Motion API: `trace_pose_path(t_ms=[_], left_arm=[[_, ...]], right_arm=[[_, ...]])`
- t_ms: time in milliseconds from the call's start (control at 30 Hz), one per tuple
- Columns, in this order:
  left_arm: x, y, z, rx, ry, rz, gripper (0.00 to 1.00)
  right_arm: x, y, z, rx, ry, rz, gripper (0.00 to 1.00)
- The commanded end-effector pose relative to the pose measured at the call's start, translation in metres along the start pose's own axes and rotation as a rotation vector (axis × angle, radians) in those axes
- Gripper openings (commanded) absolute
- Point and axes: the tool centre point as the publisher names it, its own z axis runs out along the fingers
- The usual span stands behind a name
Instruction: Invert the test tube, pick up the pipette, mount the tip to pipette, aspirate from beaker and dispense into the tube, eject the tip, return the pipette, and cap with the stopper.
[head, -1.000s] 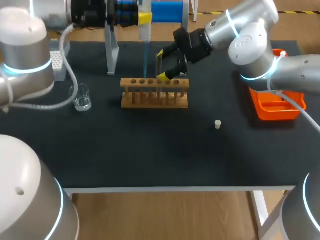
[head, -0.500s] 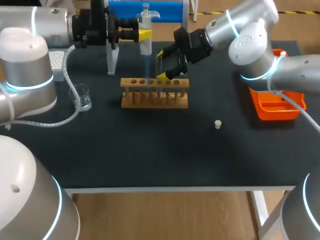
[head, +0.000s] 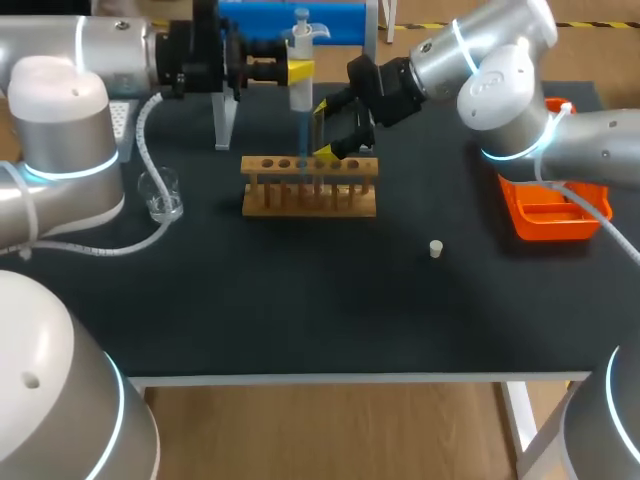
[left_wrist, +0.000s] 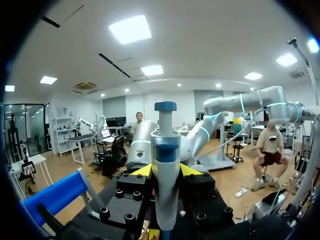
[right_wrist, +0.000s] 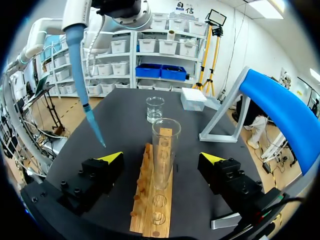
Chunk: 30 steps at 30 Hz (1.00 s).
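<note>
The left pincer (head: 296, 70) was clamped on the pipette (head: 301, 45), its yellow fingertips pressed against either side of the barrel, which it held upright with the blue tip pointing down over the wooden rack (head: 310, 187), near the test tube (right_wrist: 164, 150). That tube stood upright in the rack, mouth upward, between the fingers of the right pincer (head: 324, 128), which were spread wide and clear of the glass on both sides. On the surface (head: 300, 300), the beaker (head: 160, 195) sat left of the rack, and the stopper (head: 436, 248) lay apart at the rack's front right, near an orange tray (head: 545, 215).
</note>
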Motion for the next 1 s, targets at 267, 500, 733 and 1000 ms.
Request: trace_pose_path(t_ms=[267, 500, 733, 1000], left_arm=[[0.004, 0.003, 0.006, -0.015, 0.013, -0.019, 0.0], [0.005, 0.003, 0.005, -0.011, 0.009, -0.014, 0.0], [0.005, 0.003, 0.005, -0.011, 0.009, -0.014, 0.0], [0.005, 0.003, 0.005, -0.011, 0.009, -0.014, 0.0]], right_arm=[[-0.001, 0.0, 0.0, 0.0, 0.002, 0.0, 1.0], [-0.001, 0.0, 0.0, 0.0, 0.002, 0.0, 1.0], [0.011, 0.007, -0.016, -0.005, -0.003, -0.04, 1.0], [0.03, 0.01, -0.073, -0.046, -0.05, -0.076, 1.0]])
